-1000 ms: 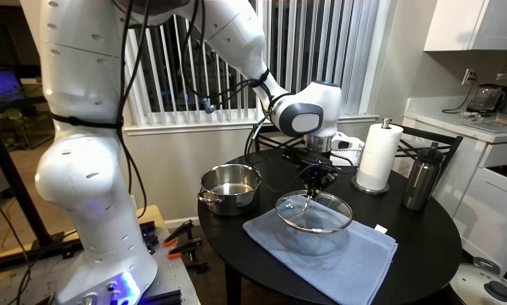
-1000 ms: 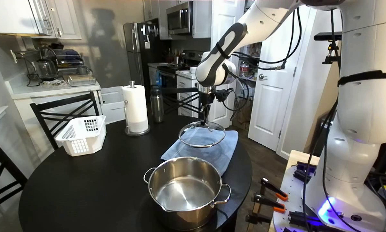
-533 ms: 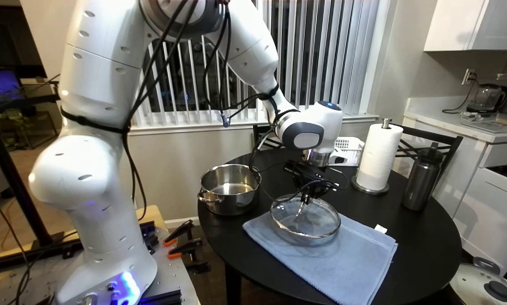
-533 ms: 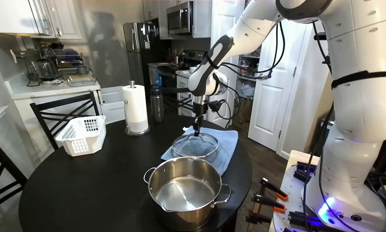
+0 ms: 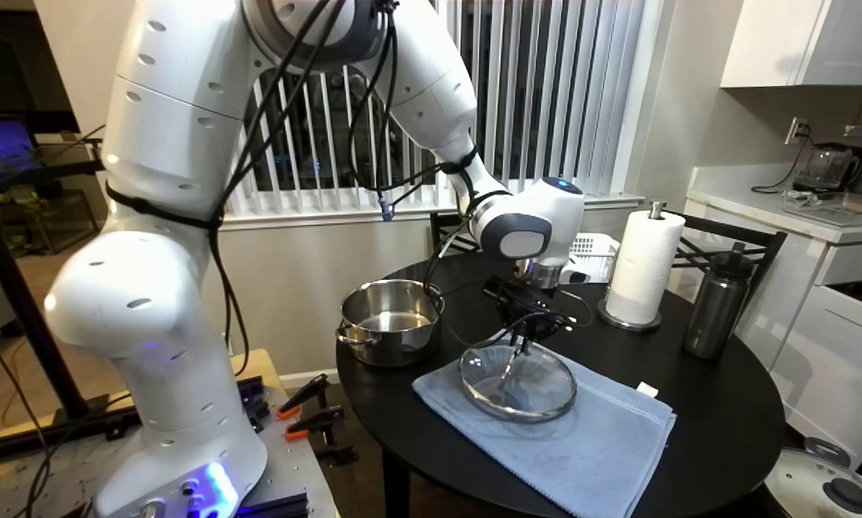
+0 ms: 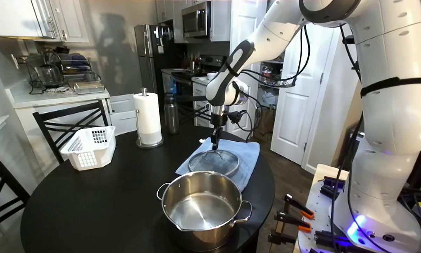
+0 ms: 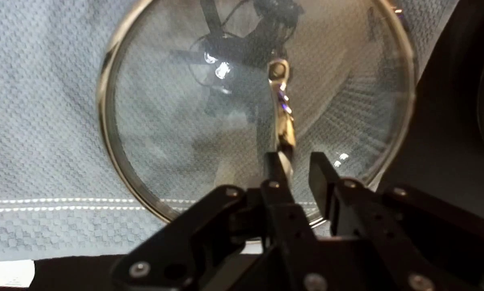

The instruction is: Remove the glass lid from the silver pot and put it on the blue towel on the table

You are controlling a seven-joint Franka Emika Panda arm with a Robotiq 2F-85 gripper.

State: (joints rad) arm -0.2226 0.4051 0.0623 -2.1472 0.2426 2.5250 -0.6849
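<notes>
The round glass lid [image 5: 546, 392] with its metal rim rests handle up on the blue towel [image 5: 582, 460]. It also shows in an exterior view [image 6: 205, 165] and the wrist view [image 7: 165, 121]. My gripper [image 7: 295, 159] is open around the near end of the arched metal handle [image 7: 282, 103]. The handle lies close to one finger [image 7: 273, 169], with a gap to the opposite finger. Whether it touches is unclear. In an exterior view the gripper [image 6: 214, 146] points down above the lid. The silver pot [image 5: 402, 349] stands uncovered beside the towel on the dark table [image 5: 719, 417].
A paper towel roll [image 5: 645, 270] and a metal bottle [image 5: 717, 309] stand behind the towel. A white basket [image 6: 91, 151] is on the table. The pot's side handles [image 6: 244, 212] stick out. Cables [image 5: 431, 266] hang from the arm.
The gripper and lid came down and slightly toward the pot. The lid, earlier held in the air, now sits on the towel, and the jaws stand apart. The pot and towel have not moved.
</notes>
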